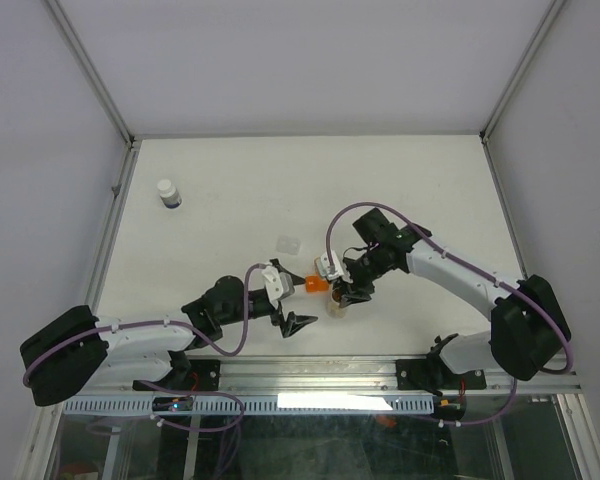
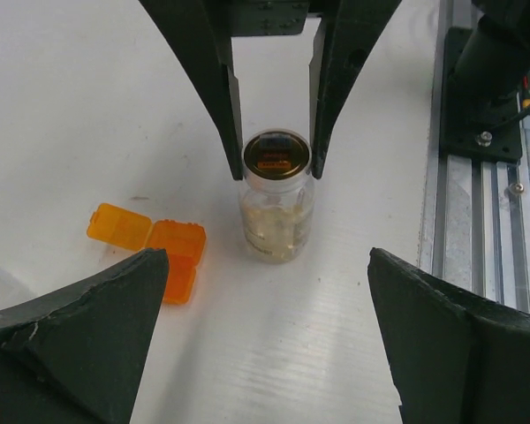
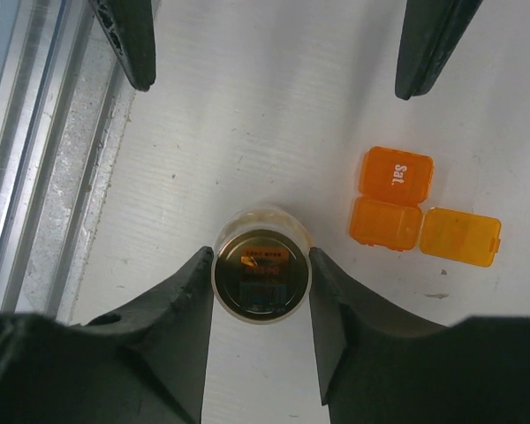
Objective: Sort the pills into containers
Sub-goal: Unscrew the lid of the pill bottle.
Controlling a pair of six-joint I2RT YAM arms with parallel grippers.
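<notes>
The right gripper (image 3: pixel 261 296) pinches the top of the upright clear vial (image 2: pixel 276 221), which holds pale, indistinct contents, near the front edge of the table (image 1: pixel 400 180). An orange pill box (image 3: pixel 397 212) lies just beside it. The left gripper (image 2: pixel 263 265) hangs close by, spread wide, and the white bottle (image 1: pixel 169 193) stands well apart.

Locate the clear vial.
In the top view the clear vial stands right of centre near the front edge, between the right gripper's jaws, beside the orange pill box.
</notes>
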